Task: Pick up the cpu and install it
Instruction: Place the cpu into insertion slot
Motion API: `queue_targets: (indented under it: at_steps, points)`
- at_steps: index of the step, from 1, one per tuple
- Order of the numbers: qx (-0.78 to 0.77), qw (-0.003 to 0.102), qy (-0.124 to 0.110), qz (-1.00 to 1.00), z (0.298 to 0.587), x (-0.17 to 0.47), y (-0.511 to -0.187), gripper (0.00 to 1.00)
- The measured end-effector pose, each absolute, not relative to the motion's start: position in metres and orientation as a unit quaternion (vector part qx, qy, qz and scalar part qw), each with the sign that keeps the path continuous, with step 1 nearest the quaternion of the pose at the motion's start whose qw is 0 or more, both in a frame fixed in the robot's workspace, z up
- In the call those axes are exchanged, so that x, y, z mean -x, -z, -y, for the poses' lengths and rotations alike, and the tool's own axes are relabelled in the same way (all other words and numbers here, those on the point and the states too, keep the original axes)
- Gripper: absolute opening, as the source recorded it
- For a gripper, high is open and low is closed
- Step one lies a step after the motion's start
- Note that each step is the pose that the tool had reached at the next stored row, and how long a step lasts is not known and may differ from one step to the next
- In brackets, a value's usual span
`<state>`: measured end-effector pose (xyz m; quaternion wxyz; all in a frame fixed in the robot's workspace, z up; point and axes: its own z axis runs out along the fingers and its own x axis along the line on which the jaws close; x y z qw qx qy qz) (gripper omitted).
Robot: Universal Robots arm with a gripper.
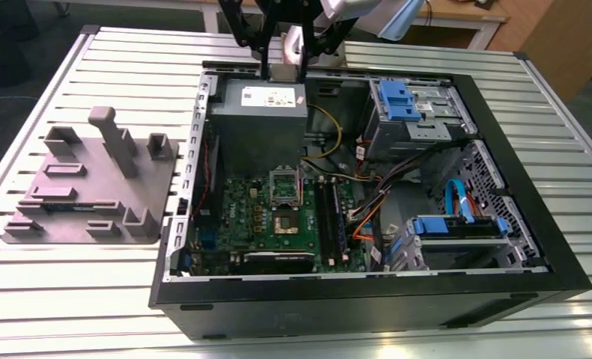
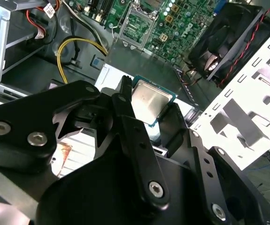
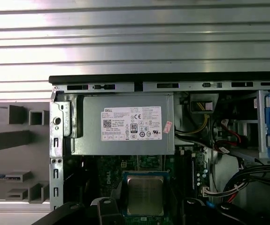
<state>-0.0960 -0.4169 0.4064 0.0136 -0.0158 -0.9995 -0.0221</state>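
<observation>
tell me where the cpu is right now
In both wrist views the cpu sits between the jaws of the gripper, over the open case, near the power supply.

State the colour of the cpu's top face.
The cpu has a silvery-grey metal top with a thin green border; it shows best in the second wrist view.

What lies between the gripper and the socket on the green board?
In the exterior view, the grey power supply box sits between the socket and the gripper holding the chip.
</observation>
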Motion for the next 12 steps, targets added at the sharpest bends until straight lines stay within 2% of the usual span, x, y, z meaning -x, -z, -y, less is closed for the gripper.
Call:
queue_targets:
  at_steps: [12]
  points:
    - [0.016,0.014,0.022,1.0,0.43,0.096,-0.402,0.47]
